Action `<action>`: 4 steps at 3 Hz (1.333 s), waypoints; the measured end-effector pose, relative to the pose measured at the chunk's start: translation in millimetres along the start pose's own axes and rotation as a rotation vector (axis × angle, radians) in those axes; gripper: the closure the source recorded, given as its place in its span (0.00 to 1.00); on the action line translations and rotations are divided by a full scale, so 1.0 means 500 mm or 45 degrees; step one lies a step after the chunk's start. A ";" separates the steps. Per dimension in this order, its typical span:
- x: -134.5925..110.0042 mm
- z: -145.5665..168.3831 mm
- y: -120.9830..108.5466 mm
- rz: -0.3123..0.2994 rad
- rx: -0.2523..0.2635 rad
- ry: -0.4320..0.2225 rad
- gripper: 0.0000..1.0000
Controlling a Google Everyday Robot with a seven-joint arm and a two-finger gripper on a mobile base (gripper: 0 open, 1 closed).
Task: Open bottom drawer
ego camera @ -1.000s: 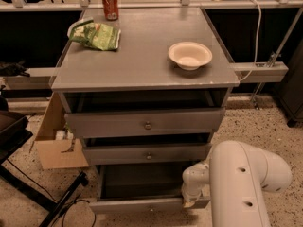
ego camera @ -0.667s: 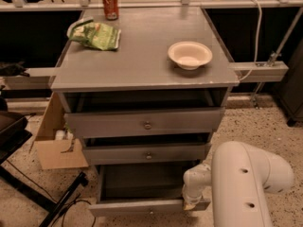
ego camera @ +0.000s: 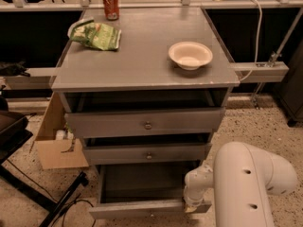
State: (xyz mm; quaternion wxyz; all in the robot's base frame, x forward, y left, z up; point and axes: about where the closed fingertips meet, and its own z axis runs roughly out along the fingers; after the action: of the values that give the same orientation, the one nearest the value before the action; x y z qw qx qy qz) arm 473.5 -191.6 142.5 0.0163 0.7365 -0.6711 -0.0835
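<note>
arm: glossy white, fat rounded shell, a few small dark round holes | wrist: narrower white knuckled segment | gripper: pale, yellowish tip, low below the bench's front-right corner

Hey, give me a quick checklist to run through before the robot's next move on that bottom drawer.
1. Bottom drawer pulled out, tray showing: ok.
2. Gripper at the drawer front's right end: ok.
3. Drawer out to its full travel: cannot tell.
4. Middle drawer set back behind the bottom front: ok.
5. Black stand leg on the floor clear of the drawer's left corner: cannot tell.
6. Cardboard box at left, out of the drawer's path: ok.
</note>
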 end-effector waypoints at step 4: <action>0.004 -0.008 0.023 0.004 0.052 -0.020 1.00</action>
State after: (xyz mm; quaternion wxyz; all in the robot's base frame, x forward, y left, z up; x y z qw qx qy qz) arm 462.7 -194.9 147.6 -0.0038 0.7349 -0.6740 -0.0755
